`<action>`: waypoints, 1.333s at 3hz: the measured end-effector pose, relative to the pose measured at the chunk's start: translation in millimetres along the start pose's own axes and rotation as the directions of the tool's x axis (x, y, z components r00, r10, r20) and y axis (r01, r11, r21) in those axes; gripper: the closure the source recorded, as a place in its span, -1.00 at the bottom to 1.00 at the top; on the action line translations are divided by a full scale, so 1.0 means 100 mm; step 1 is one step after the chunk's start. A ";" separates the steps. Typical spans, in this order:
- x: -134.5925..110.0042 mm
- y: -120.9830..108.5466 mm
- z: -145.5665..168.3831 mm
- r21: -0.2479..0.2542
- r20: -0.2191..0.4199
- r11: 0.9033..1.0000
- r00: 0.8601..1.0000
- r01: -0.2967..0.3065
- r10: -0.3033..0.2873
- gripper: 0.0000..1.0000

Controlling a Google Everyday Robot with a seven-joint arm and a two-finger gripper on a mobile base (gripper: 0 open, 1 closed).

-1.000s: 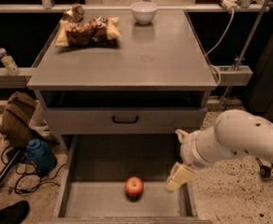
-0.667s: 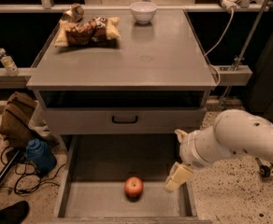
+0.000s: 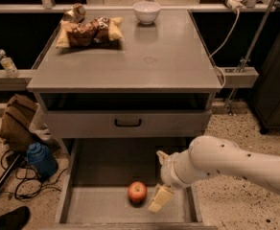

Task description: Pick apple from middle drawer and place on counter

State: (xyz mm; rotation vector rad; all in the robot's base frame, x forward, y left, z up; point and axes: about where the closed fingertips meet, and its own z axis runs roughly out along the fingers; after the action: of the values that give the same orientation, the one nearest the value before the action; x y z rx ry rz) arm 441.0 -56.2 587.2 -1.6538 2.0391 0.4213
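Note:
The apple, red-orange with a yellowish patch, lies on the floor of the open middle drawer, near its front. My gripper hangs over the drawer just right of the apple, not touching it. It is open, with one cream fingertip low beside the apple and the other higher up. The white arm reaches in from the right. The counter is the grey top above the drawers.
On the counter stand a white bowl, a chip bag and a can at the back. A shut drawer front with a black handle sits above the open drawer. Bags and cables lie on the floor at the left.
My gripper has moved left and down, closer to the apple. The apple has not moved.

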 end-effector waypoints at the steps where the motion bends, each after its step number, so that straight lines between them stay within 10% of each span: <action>1: -0.01 0.19 0.49 -0.034 0.025 0.999 1.000 0.003 -0.002 -1.00; 4: -0.04 0.19 1.20 -0.038 0.050 0.999 0.999 0.019 -0.017 -1.00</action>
State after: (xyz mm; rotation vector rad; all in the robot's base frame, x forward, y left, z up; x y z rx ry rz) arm 443.6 13.6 487.1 -1.6662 1.9905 0.4933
